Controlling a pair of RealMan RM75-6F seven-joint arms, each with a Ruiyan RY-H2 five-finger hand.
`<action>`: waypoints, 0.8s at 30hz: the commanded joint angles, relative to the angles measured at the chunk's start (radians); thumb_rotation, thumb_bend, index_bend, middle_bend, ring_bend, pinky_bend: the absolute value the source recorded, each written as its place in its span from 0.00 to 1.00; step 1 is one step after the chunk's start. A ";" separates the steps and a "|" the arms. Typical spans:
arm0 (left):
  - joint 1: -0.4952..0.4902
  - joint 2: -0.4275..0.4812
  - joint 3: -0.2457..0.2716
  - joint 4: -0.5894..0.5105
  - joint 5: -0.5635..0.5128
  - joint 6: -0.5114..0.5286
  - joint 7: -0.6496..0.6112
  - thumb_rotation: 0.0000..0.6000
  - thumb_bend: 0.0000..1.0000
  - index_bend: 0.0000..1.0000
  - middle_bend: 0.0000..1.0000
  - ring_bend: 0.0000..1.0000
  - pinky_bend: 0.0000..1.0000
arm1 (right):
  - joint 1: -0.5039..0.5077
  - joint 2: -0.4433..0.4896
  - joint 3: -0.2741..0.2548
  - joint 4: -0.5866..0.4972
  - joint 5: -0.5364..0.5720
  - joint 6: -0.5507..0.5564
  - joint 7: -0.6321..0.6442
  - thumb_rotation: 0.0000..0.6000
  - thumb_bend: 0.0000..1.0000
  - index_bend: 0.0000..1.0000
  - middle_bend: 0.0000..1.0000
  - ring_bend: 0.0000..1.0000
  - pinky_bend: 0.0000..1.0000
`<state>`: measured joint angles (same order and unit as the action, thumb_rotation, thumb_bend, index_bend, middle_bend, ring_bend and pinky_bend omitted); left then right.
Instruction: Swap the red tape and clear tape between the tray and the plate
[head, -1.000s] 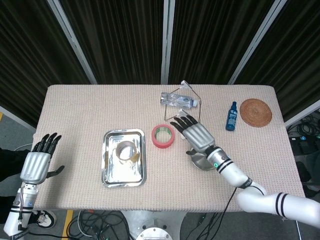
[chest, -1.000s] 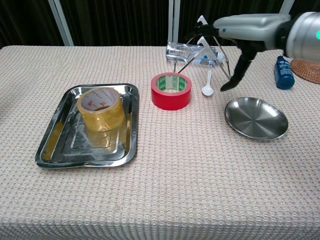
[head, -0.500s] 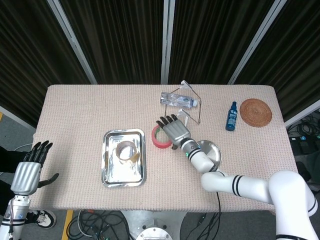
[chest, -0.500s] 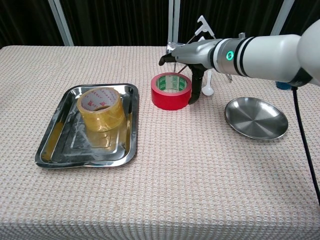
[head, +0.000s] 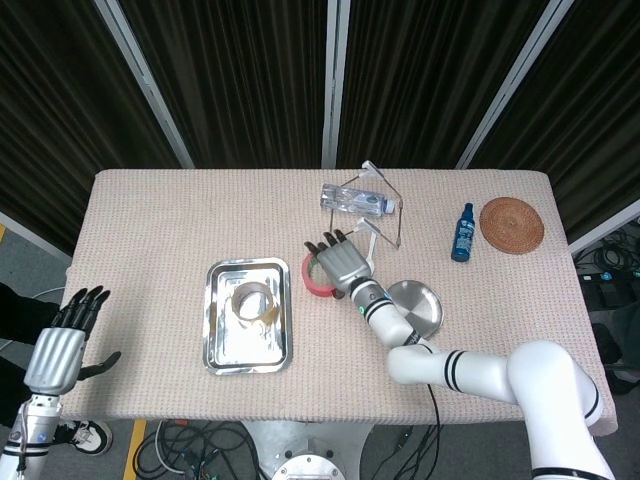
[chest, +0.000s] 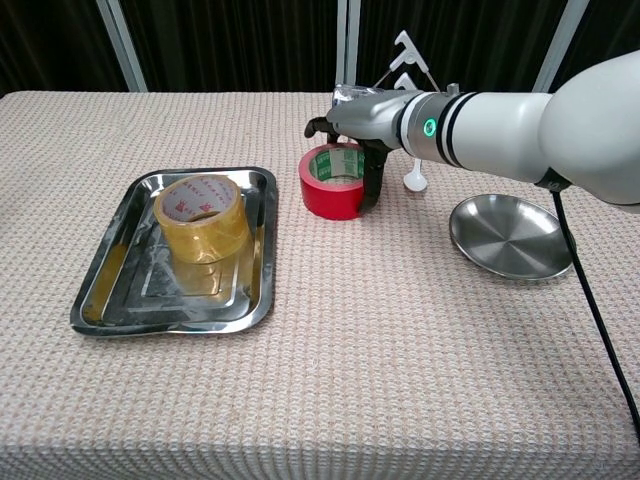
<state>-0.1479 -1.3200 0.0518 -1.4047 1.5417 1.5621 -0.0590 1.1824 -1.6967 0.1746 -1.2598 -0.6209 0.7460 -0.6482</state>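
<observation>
The red tape (chest: 335, 183) stands on the cloth between the tray (chest: 105, 275) and the plate (chest: 512, 238). My right hand (chest: 368, 118) arches over the red tape (head: 317, 276); its thumb reaches down against the roll's right side, while the fingers hover spread above the far rim. The clear tape (chest: 200, 215) sits in the steel tray (head: 220, 345), and the round steel plate (head: 418, 306) holds nothing. My left hand (head: 60, 345) hangs open off the table's left edge, fingers apart, far from everything.
A wire rack with a water bottle (head: 356, 201) stands just behind the red tape. A white spoon (chest: 415, 180) lies right of the roll. A blue bottle (head: 462, 232) and a woven coaster (head: 511, 224) sit at the back right.
My right hand swept left from above the plate to over the red tape, and its thumb came down against the roll. The roll shifted slightly left. My left hand dropped back a little.
</observation>
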 joint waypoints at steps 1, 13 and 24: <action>0.001 0.000 -0.003 -0.003 0.003 -0.004 0.001 1.00 0.13 0.06 0.05 0.00 0.20 | -0.030 0.042 0.005 -0.070 -0.059 0.054 0.034 1.00 0.12 0.12 0.30 0.09 0.00; -0.001 -0.020 -0.017 -0.001 0.024 -0.027 0.013 1.00 0.13 0.06 0.05 0.00 0.20 | -0.251 0.384 -0.093 -0.553 -0.247 0.335 0.065 1.00 0.13 0.14 0.31 0.10 0.00; -0.001 -0.017 -0.024 -0.020 0.039 -0.039 0.043 1.00 0.13 0.06 0.05 0.00 0.20 | -0.450 0.417 -0.203 -0.513 -0.398 0.393 0.243 1.00 0.13 0.14 0.32 0.10 0.00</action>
<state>-0.1494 -1.3377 0.0283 -1.4240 1.5805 1.5232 -0.0172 0.7554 -1.2684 -0.0134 -1.8061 -1.0041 1.1467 -0.4294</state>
